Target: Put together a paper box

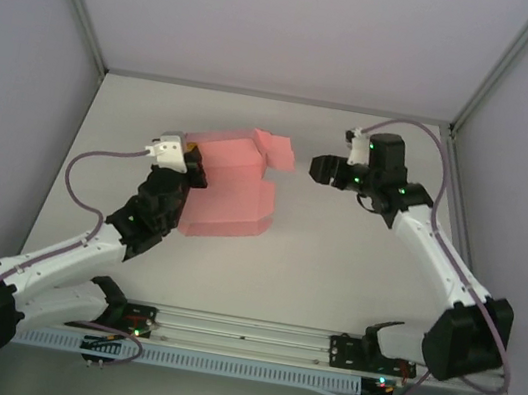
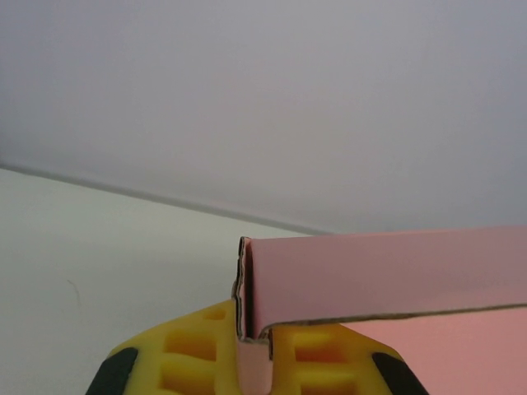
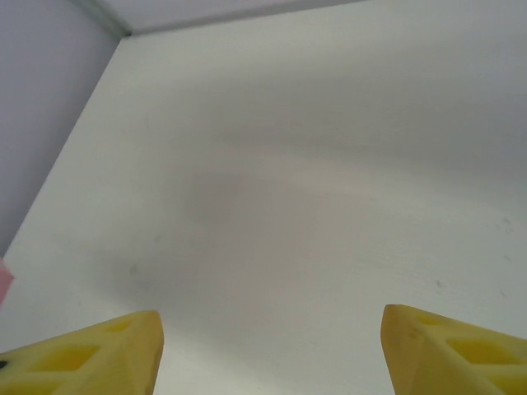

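Salmon-pink thin-card paper box (image 1: pixel 235 188), mid-fold, sits clamped in the left claw (image 2: pixel 255 360); right claw (image 1: pixel 321 170), spread empty, likely must fold its far-right end next.

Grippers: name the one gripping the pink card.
The left gripper: its yellow fingers pinch the paper box edge, while the right gripper stands open, clear of it.

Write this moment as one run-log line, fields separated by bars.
left gripper: shut on paper box edge | right gripper: jaws open, empty | paper box: not yet assembled
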`<state>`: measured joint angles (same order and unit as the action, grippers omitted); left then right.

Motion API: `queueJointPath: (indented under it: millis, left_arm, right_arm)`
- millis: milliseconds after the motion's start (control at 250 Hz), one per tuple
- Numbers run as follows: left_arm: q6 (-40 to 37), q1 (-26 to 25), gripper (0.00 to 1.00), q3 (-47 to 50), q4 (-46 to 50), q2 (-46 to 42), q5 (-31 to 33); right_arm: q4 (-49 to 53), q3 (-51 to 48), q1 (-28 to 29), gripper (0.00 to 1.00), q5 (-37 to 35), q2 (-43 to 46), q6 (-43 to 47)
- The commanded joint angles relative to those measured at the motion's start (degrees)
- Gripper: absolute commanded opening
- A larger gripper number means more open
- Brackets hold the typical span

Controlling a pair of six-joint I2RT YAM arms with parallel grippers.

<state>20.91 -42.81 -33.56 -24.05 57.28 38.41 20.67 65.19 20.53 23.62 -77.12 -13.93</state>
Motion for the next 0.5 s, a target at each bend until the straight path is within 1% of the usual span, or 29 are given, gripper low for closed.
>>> queueJointPath:
  millis: [0,104,160,216,303,411,495]
  left_arm:
    - [0.7,-0.1,0.0,-2.9,1.6,1.1,-0.9]
    - [0.9,-0.2,0.0,-3.9,2.7,2.5,-1.0]
    - [0.5,-0.1,0.0,-4.0,2.5,3.0,-1.7]
    - [0.3,-0.1,0.0,-4.1,2.5,3.4,-2.4]
    - [-0.1,-0.2,0.0,-4.3,3.1,4.1,-2.8]
    - [0.0,-0.2,0.0,-4.4,3.7,4.9,-2.6]
    - [0.1,-0.1,0.0,-4.5,4.0,5.5,-2.6]
  right_arm:
    - [4.2,5.0,3.0,0.67,10.1,-3.5,13.1]
    - [5.4,6.6,5.6,0.64,12.9,-5.2,17.0]
    - [6.1,6.8,7.2,0.64,14.5,-5.4,20.6]
    - [6.3,7.0,8.8,0.64,14.4,-5.6,23.1]
    - [6.3,7.7,9.8,0.65,13.5,-5.8,23.9]
    - [5.2,8.0,9.9,0.65,12.3,-5.9,22.6]
    - [5.3,8.2,10.2,0.65,13.2,-6.0,23.0]
